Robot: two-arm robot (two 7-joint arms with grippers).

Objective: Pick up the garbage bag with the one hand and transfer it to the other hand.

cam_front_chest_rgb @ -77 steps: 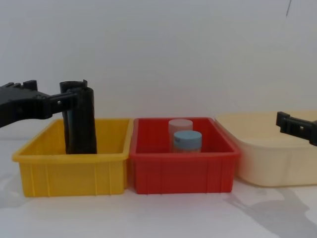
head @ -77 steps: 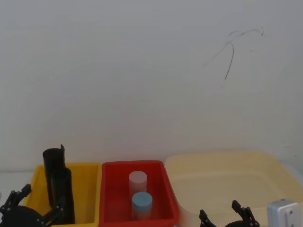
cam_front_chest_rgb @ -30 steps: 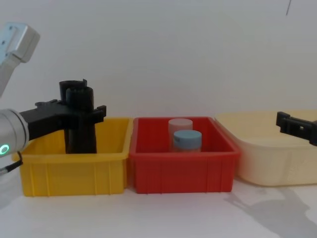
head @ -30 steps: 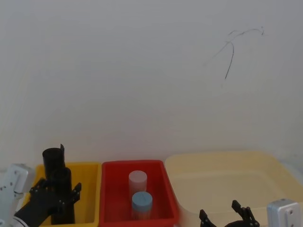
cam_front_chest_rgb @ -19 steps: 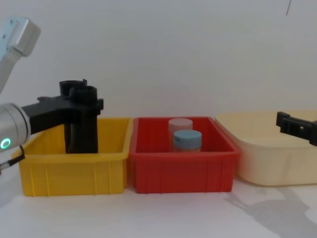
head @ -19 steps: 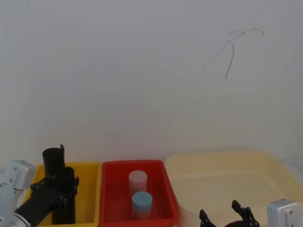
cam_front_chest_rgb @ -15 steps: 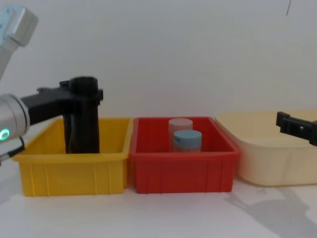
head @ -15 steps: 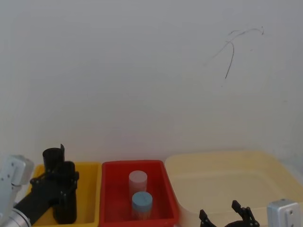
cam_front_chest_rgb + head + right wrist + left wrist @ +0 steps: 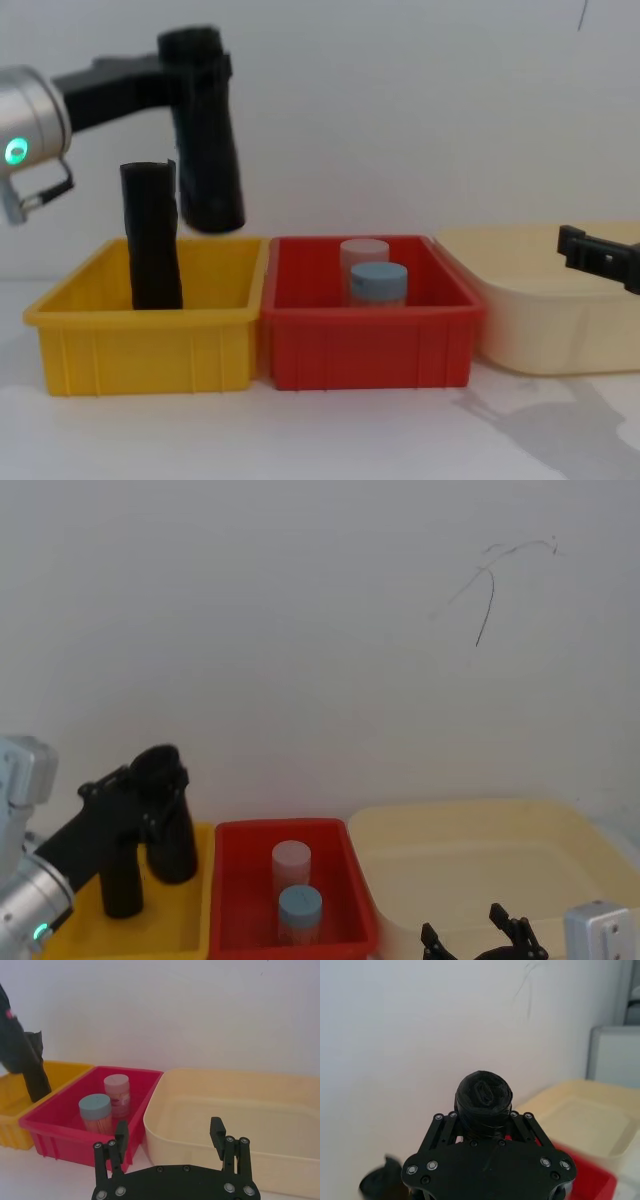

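Note:
The garbage bag (image 9: 208,140) is a thick black roll that hangs upright in the air, its lower end above the rim of the yellow bin (image 9: 150,350). My left gripper (image 9: 195,62) is shut on its upper end, reaching in from the left on a silver arm with a green light. In the left wrist view the bag's rounded end (image 9: 483,1097) sticks out between the fingers of that gripper (image 9: 483,1121). From the head I see the bag (image 9: 170,820) over the yellow bin (image 9: 203,880). My right gripper (image 9: 169,1134) stands open and holds nothing, low in front of the cream tub (image 9: 235,1110).
A slimmer black roll (image 9: 152,235) with a notched top stands in the yellow bin. The red bin (image 9: 370,345) in the middle holds a pink-lidded jar (image 9: 363,252) and a blue-lidded jar (image 9: 379,278). The cream tub (image 9: 550,320) sits at the right, and a white wall stands close behind.
My left gripper closed on the garbage bag and lifted it up out of the yellow bin, a little to the right. The slimmer roll stayed in the bin. The right gripper has not moved.

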